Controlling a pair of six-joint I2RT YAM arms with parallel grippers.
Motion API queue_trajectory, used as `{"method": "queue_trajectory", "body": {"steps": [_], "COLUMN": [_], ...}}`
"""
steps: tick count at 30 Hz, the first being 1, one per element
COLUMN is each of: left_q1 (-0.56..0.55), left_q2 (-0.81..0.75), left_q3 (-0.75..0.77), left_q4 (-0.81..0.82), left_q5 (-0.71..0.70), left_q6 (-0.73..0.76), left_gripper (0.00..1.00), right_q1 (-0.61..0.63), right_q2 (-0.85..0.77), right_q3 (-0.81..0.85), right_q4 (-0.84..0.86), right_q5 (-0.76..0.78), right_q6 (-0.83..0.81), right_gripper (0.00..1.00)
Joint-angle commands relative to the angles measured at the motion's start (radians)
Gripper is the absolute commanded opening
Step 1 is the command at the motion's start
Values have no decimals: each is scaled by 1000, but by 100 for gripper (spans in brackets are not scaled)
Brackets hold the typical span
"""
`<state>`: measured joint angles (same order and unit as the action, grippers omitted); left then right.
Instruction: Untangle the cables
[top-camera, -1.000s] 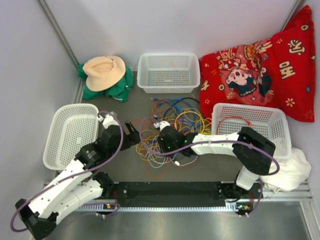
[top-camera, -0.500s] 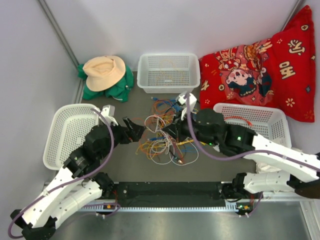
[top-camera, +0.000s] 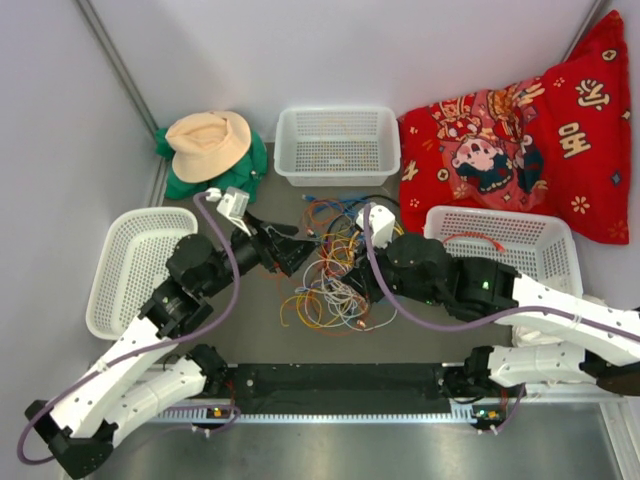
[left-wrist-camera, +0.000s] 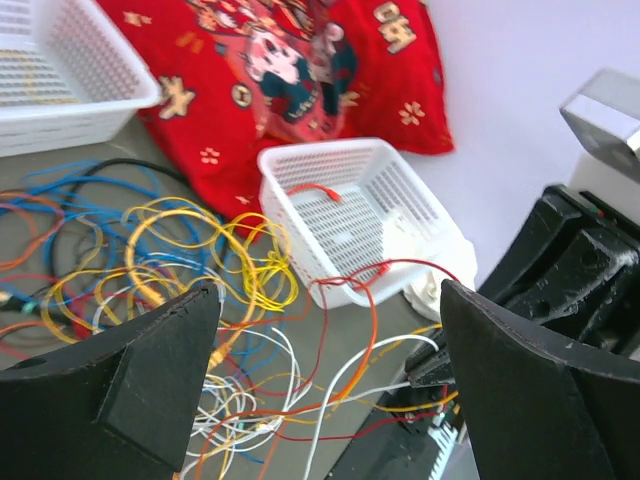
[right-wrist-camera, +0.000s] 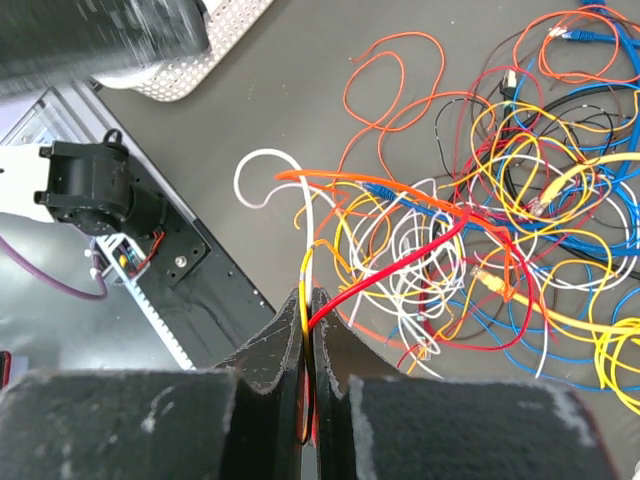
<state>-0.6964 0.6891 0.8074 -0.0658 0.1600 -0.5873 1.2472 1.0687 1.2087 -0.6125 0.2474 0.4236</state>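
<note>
Likely, right jaws pinching red and yellow cables (right-wrist-camera: 390, 263) drag the whole tangle tighter; left jaws gape open, anchoring nothing.

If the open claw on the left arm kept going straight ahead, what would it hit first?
Probably the cables: raised strands hang just ahead of the open left gripper; a white basket sits farther behind. Depth is hard to judge.

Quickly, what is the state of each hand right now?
Left hand: open, holding nothing.
Right hand: closed, pinching red and yellow cables.
</note>
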Motion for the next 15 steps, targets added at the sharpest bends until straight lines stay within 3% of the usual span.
{"method": "queue_trajectory", "body": {"steps": [1,6,10,15], "left_q1": [-5,-5,-5,-5], "left_q2": [32,40,73,136], "left_q3": [10,-8,-19,-54], "left_q4": [139,195,130,129], "left_q5": [177,317,322,349], "left_q6": [14,4,44,64], "left_gripper": [95,97,95,78], "right_q1": [12,12,12,12], "right_q2": [-42,-42,-42,-47], "right_q3": [14,28,45,75], "right_q4": [22,16,19,25], "right_q5": [18,15,-17,-68], "right_q6": [9,6,9,20], "right_gripper": [0,0,0,0]}}
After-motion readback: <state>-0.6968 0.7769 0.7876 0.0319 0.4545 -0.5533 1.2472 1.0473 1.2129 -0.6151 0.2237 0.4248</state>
